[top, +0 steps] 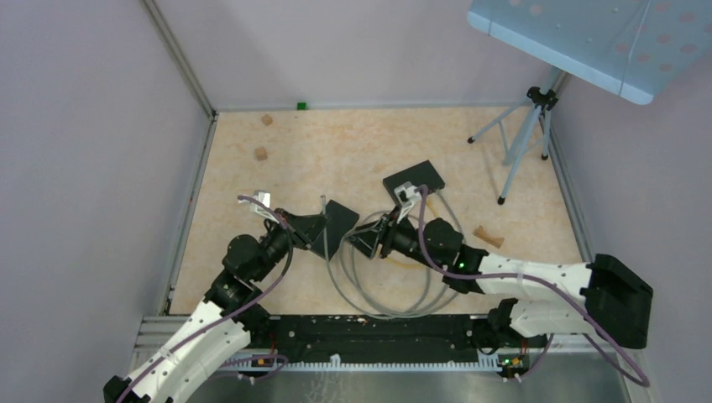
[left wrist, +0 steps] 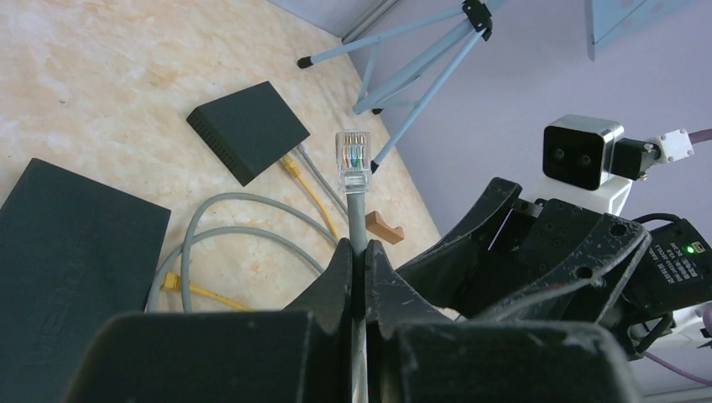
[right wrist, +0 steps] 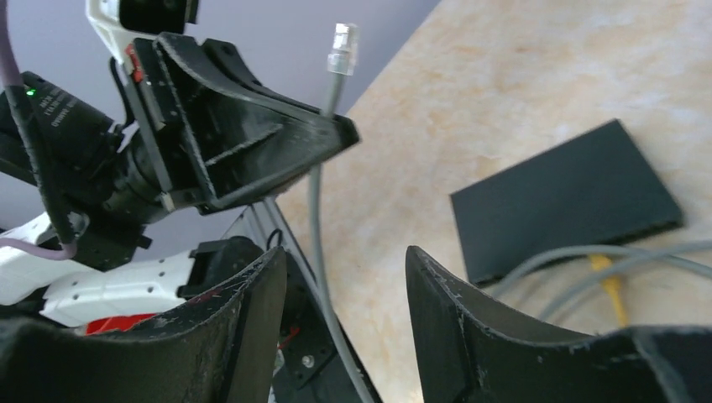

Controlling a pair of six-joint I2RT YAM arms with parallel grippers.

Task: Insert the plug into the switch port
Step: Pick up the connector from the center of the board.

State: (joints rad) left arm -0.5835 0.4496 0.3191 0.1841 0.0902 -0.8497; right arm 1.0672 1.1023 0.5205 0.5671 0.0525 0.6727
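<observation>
My left gripper (left wrist: 359, 245) is shut on a grey cable (left wrist: 358, 214). The cable's clear plug (left wrist: 353, 159) stands above the fingertips, in the air. It also shows in the right wrist view (right wrist: 342, 46). One black switch (left wrist: 67, 269) lies close on the left. A second black switch (left wrist: 248, 130) lies farther off with a yellow cable (left wrist: 306, 185) in it. In the top view the left gripper (top: 323, 225) is beside the near switch (top: 342, 225), and the far switch (top: 414, 180) lies behind. My right gripper (right wrist: 344, 252) is open and empty, facing the left gripper (top: 363, 239).
Grey cable loops (top: 378, 290) lie on the table between the arms. Small wooden blocks (top: 261, 154) (top: 488, 236) are scattered about. A tripod (top: 525, 134) stands at the back right. A switch with cables lies beyond my right fingers (right wrist: 567, 201).
</observation>
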